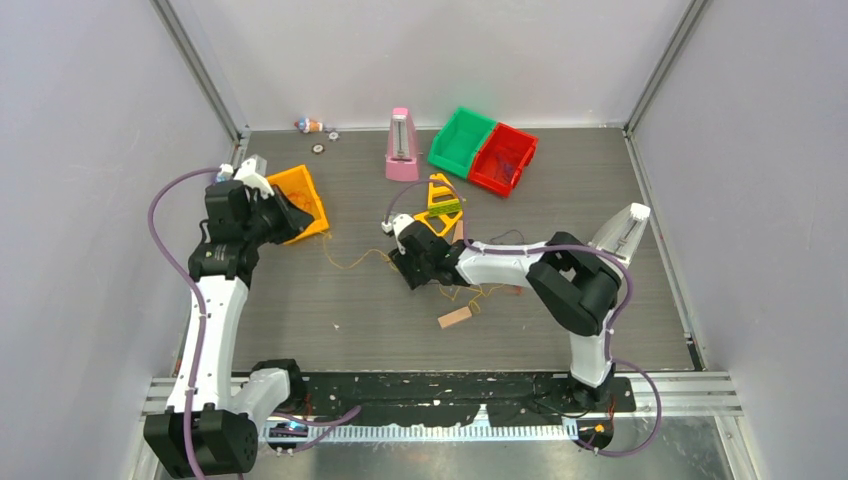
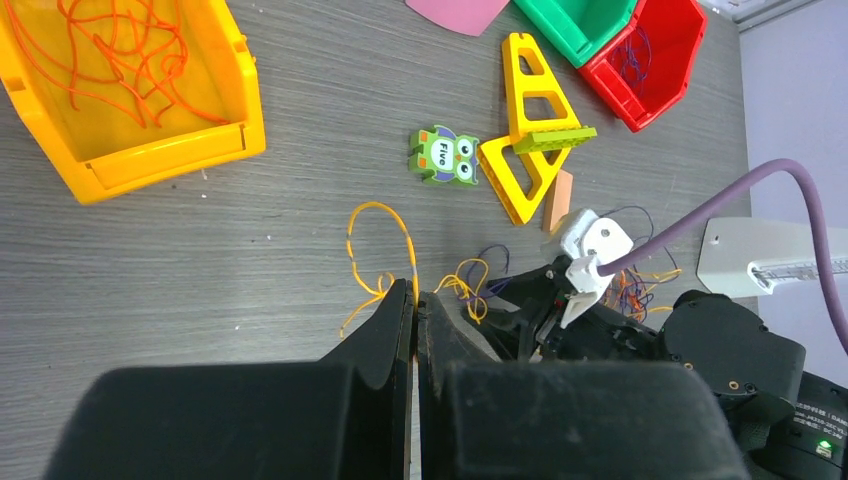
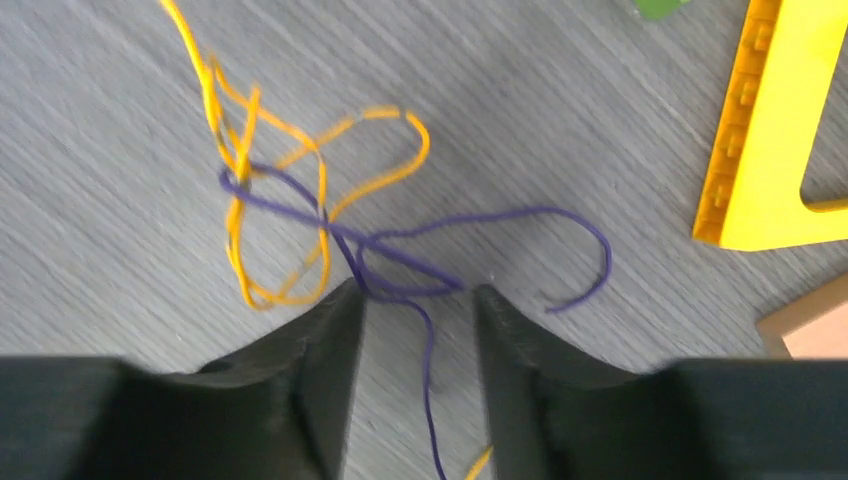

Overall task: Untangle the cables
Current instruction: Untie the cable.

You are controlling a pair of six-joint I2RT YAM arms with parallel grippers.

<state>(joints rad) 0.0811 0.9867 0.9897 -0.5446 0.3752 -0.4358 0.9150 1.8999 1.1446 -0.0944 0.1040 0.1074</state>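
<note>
The cables lie as a small tangle [image 1: 470, 292] of yellow, purple and orange strands mid-table. My left gripper [image 1: 300, 215] [image 2: 415, 292] hovers beside the orange bin [image 2: 170, 155] and is shut on a yellow cable [image 2: 385, 215], which trails back toward the tangle [image 2: 480, 285]. My right gripper [image 1: 410, 278] [image 3: 418, 292] is low over the tangle's left side. Its jaws stand apart, and a purple cable [image 3: 427, 354] runs between them without being pinched. That purple strand is looped through a yellow cable [image 3: 236, 235]. Orange-red strands [image 2: 110, 50] lie in the orange bin.
A green bin [image 1: 462, 140] and a red bin [image 1: 503, 158] holding purple strands stand at the back. A pink metronome [image 1: 402, 145], a yellow triangular frame [image 1: 440, 205], an owl tile [image 2: 445, 155] and a wooden block [image 1: 455, 318] surround the tangle. A white object [image 1: 625, 230] leans at right.
</note>
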